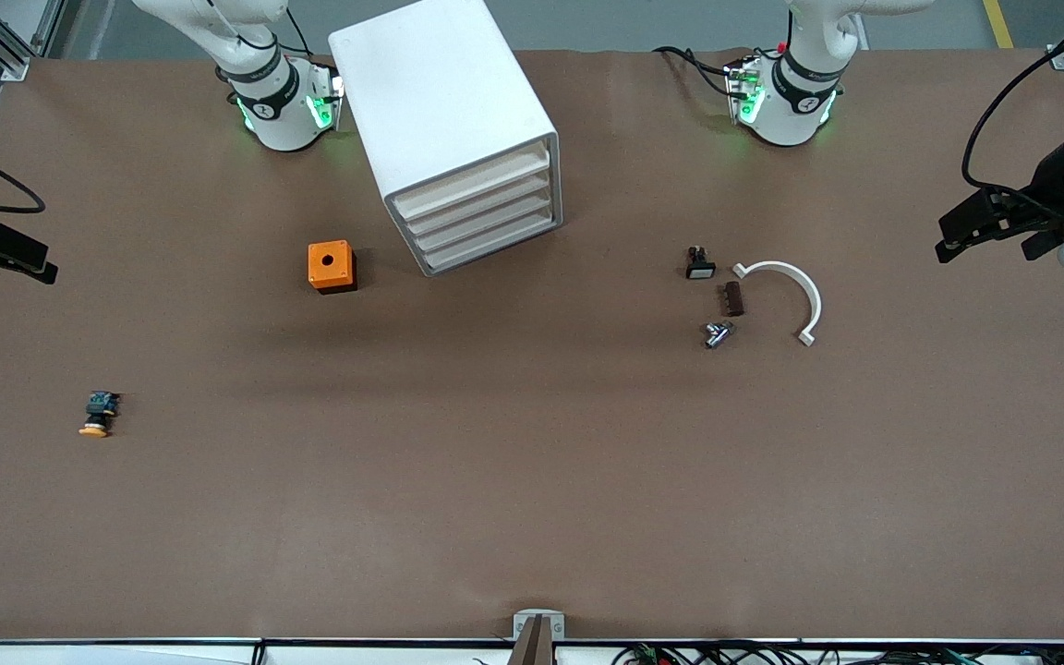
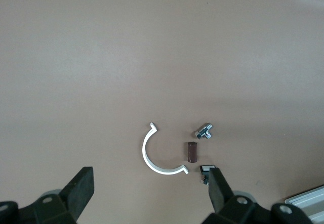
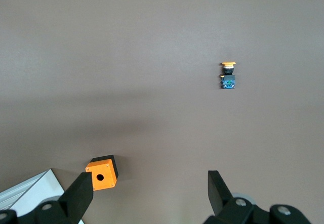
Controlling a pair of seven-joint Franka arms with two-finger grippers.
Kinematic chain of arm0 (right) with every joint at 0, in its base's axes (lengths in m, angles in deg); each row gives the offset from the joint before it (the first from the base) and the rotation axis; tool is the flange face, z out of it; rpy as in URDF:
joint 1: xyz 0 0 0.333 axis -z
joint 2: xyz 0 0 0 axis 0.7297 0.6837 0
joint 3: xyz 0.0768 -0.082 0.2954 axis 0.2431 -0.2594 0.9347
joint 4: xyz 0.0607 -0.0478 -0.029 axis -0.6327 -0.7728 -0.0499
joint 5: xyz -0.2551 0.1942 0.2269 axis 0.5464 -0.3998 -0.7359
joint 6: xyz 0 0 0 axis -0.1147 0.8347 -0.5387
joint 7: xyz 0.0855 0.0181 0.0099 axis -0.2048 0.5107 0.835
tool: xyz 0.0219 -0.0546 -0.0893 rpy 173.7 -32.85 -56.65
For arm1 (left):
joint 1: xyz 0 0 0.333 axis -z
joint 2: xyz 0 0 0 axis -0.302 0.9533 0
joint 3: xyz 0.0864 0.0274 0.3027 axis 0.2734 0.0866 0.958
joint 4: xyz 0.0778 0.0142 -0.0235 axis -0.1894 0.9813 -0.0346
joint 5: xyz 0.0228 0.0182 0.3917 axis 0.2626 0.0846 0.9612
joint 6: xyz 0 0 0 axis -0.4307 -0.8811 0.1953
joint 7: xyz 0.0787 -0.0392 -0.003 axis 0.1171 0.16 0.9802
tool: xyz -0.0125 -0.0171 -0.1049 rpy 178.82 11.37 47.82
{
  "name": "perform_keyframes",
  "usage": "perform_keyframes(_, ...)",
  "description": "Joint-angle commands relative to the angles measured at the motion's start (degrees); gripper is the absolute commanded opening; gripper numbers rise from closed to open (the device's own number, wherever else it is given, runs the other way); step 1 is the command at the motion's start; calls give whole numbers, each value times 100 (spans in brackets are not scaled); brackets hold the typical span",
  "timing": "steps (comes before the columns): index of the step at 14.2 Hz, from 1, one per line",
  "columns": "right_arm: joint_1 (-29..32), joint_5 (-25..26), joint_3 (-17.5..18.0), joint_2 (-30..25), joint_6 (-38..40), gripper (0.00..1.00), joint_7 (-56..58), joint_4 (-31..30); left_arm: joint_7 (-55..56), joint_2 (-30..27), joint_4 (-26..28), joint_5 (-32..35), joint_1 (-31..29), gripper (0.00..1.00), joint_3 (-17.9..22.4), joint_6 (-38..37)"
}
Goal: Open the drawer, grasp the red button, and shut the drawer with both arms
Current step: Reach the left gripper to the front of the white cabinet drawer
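Four shallow drawers, all shut, front a boxy white cabinet (image 1: 458,129) on the matte brown table (image 1: 495,462). No red-capped button shows. Left gripper (image 2: 148,193), jaws wide and empty, hangs over a curved white clip (image 2: 158,158), a ribbed brown block (image 2: 191,152) and a shiny metal fitting (image 2: 204,131). Right gripper (image 3: 149,196), equally wide, hangs over an orange holed box (image 3: 103,172)

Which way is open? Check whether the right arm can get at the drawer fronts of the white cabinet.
Probably yes. The white drawer cabinet has all drawers shut, and bare table lies in front of them. The right end effector hangs open at its table end; the orange box sits beside that path.
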Motion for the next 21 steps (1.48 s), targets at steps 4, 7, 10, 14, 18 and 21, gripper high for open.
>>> perform_keyframes(4,62,-2,43,35,81,100,59,115,43,8,-89,68,41,100,11,-234)
perform_keyframes(7,62,-11,43,35,81,100,51,115,-9,34,-28,68,146,100,-190,-417)
perform_keyframes(10,53,-11,52,44,81,100,50,115,-62,183,-19,15,190,100,-488,-751)
perform_keyframes(14,53,-19,52,44,72,100,42,115,-80,491,77,-676,164,100,-745,-840)
perform_keyframes(18,35,-55,61,44,37,100,-2,115,-80,947,183,-2021,199,100,-840,-726)
perform_keyframes(21,26,-55,61,44,11,100,-11,123,-167,1054,568,-2759,173,100,-1148,-166)
